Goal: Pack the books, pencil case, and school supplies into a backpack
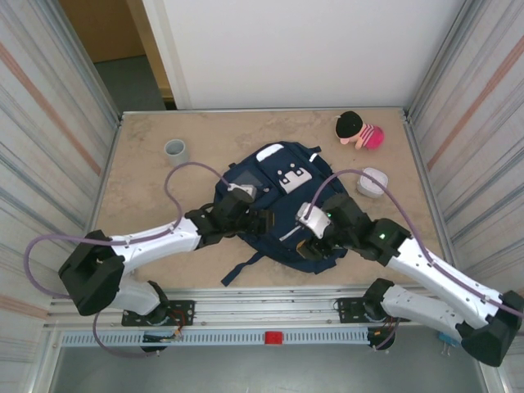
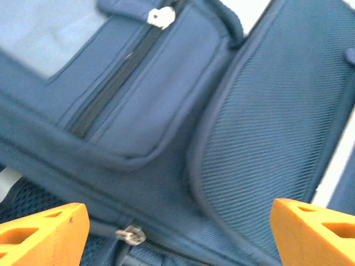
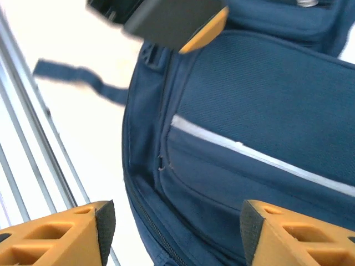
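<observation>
Beige marbled desk (image 1: 135, 205) between striped side walls.

Navy backpack (image 1: 277, 205) flat at desk centre, front pocket side up. Long axis near-to-far, far end leaning slightly left. Handle end probably toward the far edge, hard to be sure under the arms. Same navy fabric close up in both wrist views (image 2: 166, 111) (image 3: 249, 100).

Left tool (image 1: 262, 219) over the backpack's left half, pointing right. Orange fingers (image 2: 44, 233) spread wide in the left wrist view, nothing held, only fabric below.

Right tool (image 1: 315, 246) over the backpack's near-right corner. Fingers (image 3: 294, 235) well apart too, empty, above a pocket with a white stripe (image 3: 260, 158).

Loose strap (image 1: 240, 270) trailing from the near-left corner toward the desk's front edge.

Plush toy (image 1: 359, 131), black head and pink body, at the far-right corner, apart from the backpack.

White container (image 1: 372, 182) just right of the backpack.

Grey cup (image 1: 176, 150) upright at far left, well apart.

Zipper pull (image 2: 130, 235) between the left tool's fingers, lying on the fabric.
</observation>
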You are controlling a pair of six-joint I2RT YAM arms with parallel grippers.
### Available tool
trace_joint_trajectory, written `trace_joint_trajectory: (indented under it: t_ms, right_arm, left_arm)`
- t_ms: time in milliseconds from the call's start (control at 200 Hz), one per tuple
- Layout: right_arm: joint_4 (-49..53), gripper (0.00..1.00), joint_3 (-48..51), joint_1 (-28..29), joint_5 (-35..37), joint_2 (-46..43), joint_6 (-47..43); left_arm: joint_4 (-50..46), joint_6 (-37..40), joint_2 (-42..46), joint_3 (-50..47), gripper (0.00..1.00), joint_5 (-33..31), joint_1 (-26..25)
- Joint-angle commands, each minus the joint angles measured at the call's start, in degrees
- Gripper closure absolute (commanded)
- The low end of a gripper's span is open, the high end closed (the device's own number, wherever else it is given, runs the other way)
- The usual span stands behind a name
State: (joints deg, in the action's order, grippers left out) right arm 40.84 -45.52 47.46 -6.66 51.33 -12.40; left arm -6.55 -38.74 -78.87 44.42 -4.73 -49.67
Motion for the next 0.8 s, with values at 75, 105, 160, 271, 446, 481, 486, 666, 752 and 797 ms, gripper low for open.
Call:
trace_joint_trajectory:
  t_ms: [75, 105, 160, 271, 446, 481, 486, 666, 752, 797]
  right_arm:
    - [8.1, 0.38, -2.0, 2.0, 1.2, 5.0, -17.0]
    - [8.7, 0.38, -2.1, 2.2, 0.2, 5.4, -17.9]
    - [9.2, 0.39, -2.0, 2.5, -1.2, 7.5, -19.2]
    - [9.3, 0.39, -1.5, 2.8, -3.6, 9.0, -20.6]
    - [9.2, 0.38, -0.2, 2.7, -1.3, 10.6, -23.2]
    - [9.2, 0.38, 0.0, 2.7, -0.5, 11.0, -23.8]
    - [9.2, 0.38, 0.1, 2.7, -0.4, 11.1, -23.8]
    - [8.7, 0.38, 0.3, 2.7, 2.4, 14.1, -25.0]
    - [7.8, 0.39, 0.0, 2.8, 4.3, 15.6, -23.7]
    - [7.3, 0.39, -0.1, 2.8, 5.4, 16.2, -23.1]
  left_arm:
    - [5.1, -1.6, 1.9, -5.3, 0.15, 6.5, 5.0]
    - [6.0, -0.7, 1.9, -6.0, 0.15, 7.6, 5.9]
    - [7.0, 1.4, 2.1, -6.7, 0.15, 9.5, 7.4]
    - [7.9, 7.0, 1.7, -6.8, 0.14, 14.7, 10.4]
    - [7.4, 15.4, 0.4, -6.4, 0.15, 22.0, 12.4]
    - [6.8, 16.9, -0.1, -6.0, 0.15, 23.2, 12.4]
    - [6.7, 17.1, -0.2, -6.0, 0.15, 23.3, 12.4]
    - [4.9, 21.5, -4.9, -3.8, 0.16, 27.0, 12.5]
    - [4.7, 22.3, -7.0, -3.2, 0.19, 28.1, 12.5]
    - [5.1, 22.7, -7.5, -3.0, 0.20, 29.0, 12.5]
